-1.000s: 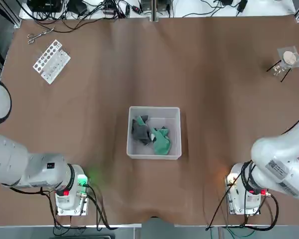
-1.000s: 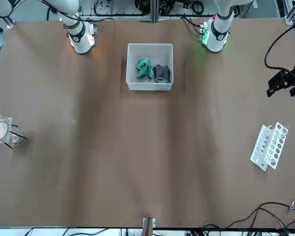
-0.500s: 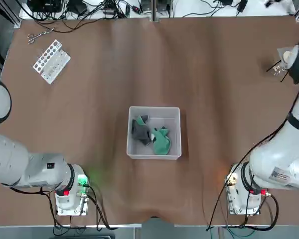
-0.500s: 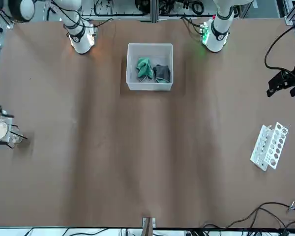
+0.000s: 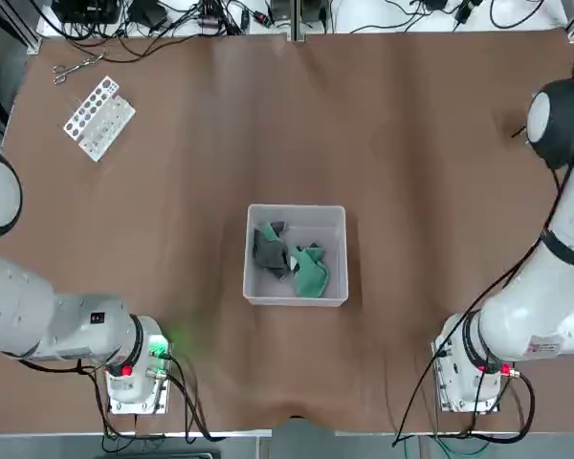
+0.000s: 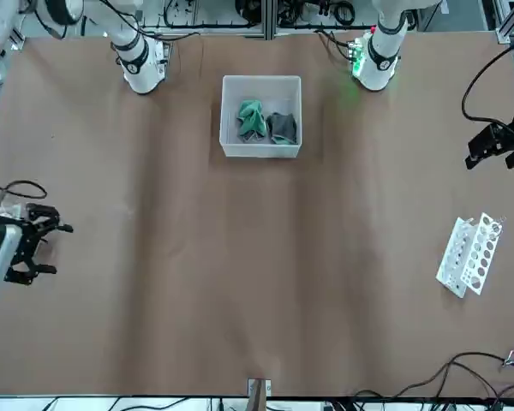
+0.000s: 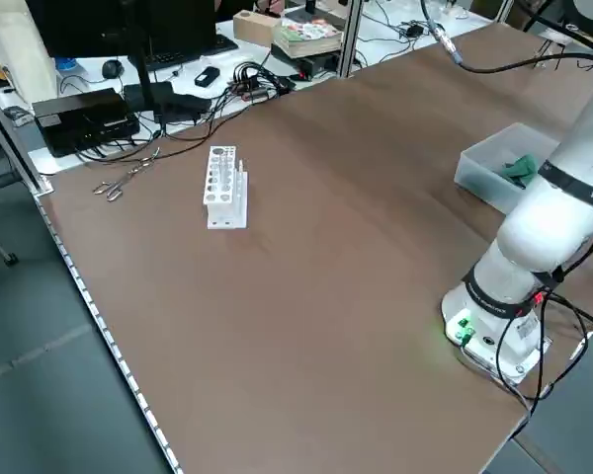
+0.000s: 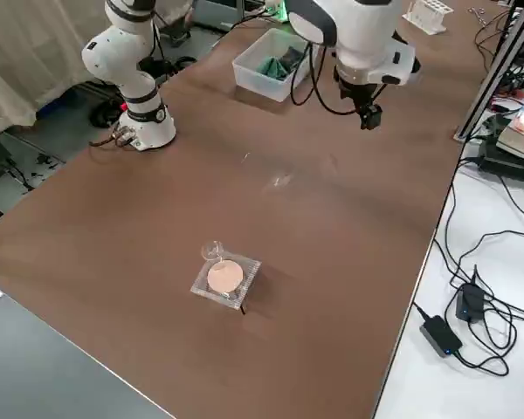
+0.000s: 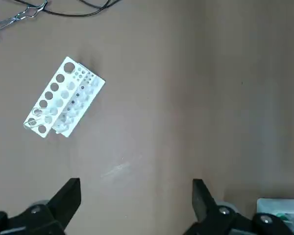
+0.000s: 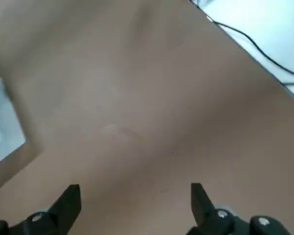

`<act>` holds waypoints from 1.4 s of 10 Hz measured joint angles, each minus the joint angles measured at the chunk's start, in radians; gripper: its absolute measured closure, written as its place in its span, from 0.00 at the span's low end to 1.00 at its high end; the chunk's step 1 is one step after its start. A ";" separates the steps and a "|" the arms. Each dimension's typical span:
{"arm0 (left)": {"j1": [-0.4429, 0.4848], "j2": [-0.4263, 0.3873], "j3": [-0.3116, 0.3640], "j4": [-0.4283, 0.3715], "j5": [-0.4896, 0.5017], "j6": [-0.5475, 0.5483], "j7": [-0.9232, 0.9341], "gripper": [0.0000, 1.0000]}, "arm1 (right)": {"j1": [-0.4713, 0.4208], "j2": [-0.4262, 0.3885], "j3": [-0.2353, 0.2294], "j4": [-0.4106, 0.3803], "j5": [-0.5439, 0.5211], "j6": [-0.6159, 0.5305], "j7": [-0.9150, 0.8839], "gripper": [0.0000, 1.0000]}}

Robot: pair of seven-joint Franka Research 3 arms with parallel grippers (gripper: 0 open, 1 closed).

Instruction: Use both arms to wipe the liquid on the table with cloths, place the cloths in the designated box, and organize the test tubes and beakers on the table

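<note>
Clear glass, the beaker (image 8: 227, 278) sits on its small stand at the table's (image 5: 402, 134) far right edge, well off to the side of the right gripper (image 6: 36, 244), whose fingers are spread and empty, while the left gripper (image 9: 136, 196), likewise splayed, hangs well apart.

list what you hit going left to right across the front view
right gripper → designated box holding the green cloth then the dark grey cloth → white rack → left gripper
</note>
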 joint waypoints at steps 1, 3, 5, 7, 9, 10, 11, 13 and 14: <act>0.000 0.000 0.000 0.000 0.000 -0.001 0.000 0.00 | 0.016 -0.088 0.021 -0.113 -0.069 0.058 0.121 0.01; 0.000 0.000 0.000 0.000 0.000 -0.004 0.000 0.00 | 0.025 -0.225 0.068 -0.243 -0.218 0.077 0.460 0.01; 0.000 -0.001 0.000 0.000 0.000 -0.004 0.000 0.00 | 0.025 -0.295 0.087 -0.279 -0.333 0.048 0.718 0.01; 0.001 -0.002 0.001 0.000 0.000 -0.004 0.000 0.00 | 0.019 -0.331 0.090 -0.284 -0.380 0.013 0.909 0.01; 0.003 -0.002 0.002 0.000 0.000 -0.004 0.000 0.00 | -0.005 -0.350 0.091 -0.283 -0.389 0.005 0.992 0.01; 0.003 -0.002 0.002 0.000 0.000 -0.004 0.000 0.00 | -0.014 -0.353 0.091 -0.281 -0.390 0.005 0.995 0.01; 0.003 -0.002 0.002 0.000 0.000 -0.004 0.000 0.00 | -0.017 -0.354 0.091 -0.274 -0.390 0.005 0.995 0.01; 0.003 -0.002 0.002 0.000 0.000 -0.004 0.000 0.00 | -0.018 -0.354 0.093 -0.270 -0.391 0.005 0.997 0.01; 0.003 -0.002 0.002 0.000 -0.006 -0.004 0.001 0.00 | -0.018 -0.354 0.095 -0.270 -0.392 0.005 0.997 0.01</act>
